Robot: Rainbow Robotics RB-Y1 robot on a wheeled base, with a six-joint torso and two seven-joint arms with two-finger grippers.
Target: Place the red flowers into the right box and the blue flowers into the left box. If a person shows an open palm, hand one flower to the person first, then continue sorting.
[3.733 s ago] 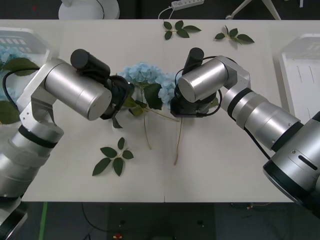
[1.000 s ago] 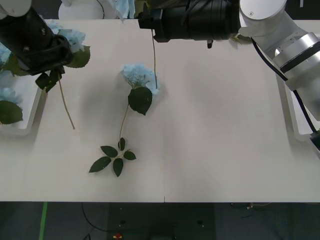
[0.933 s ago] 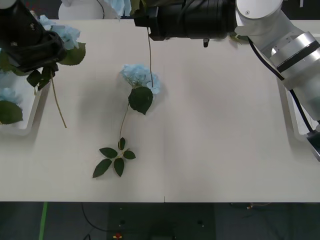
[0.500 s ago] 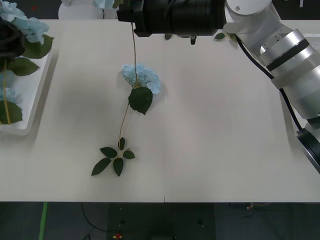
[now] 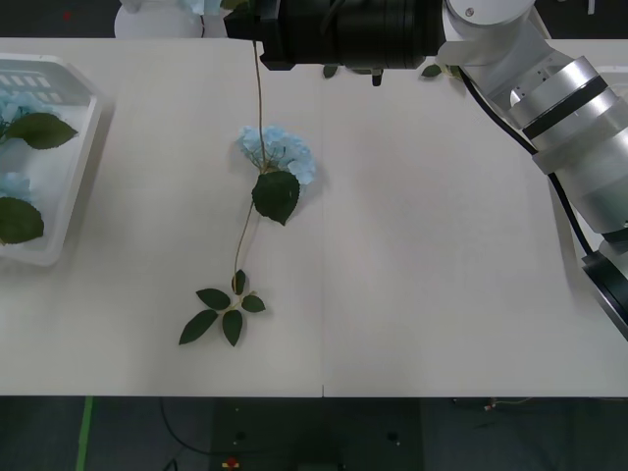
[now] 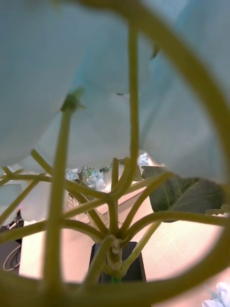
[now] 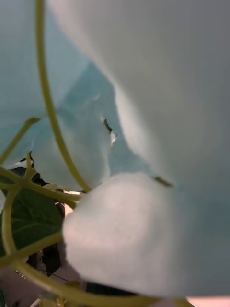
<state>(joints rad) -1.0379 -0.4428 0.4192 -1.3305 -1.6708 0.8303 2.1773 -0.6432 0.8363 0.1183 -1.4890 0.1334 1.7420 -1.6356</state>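
Mid-transfer: right gripper [image 5: 257, 34] raised over table's far edge, apparently gripping pale-blue hydrangea stem [image 5: 260, 88] hanging down, fingers hidden; next, carry to shallow white plastic left tray [image 5: 83, 177] holding blue heads; another blue flower [image 5: 277, 157] on table.

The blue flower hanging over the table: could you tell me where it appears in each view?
Front view: the hanging blue flower, stalk dropping from the top edge, left of centre.
Right wrist view: its branching stalks and petals, close up.
Left wrist view: blue petals, cannot tell whose.
Shared landmark: the table.
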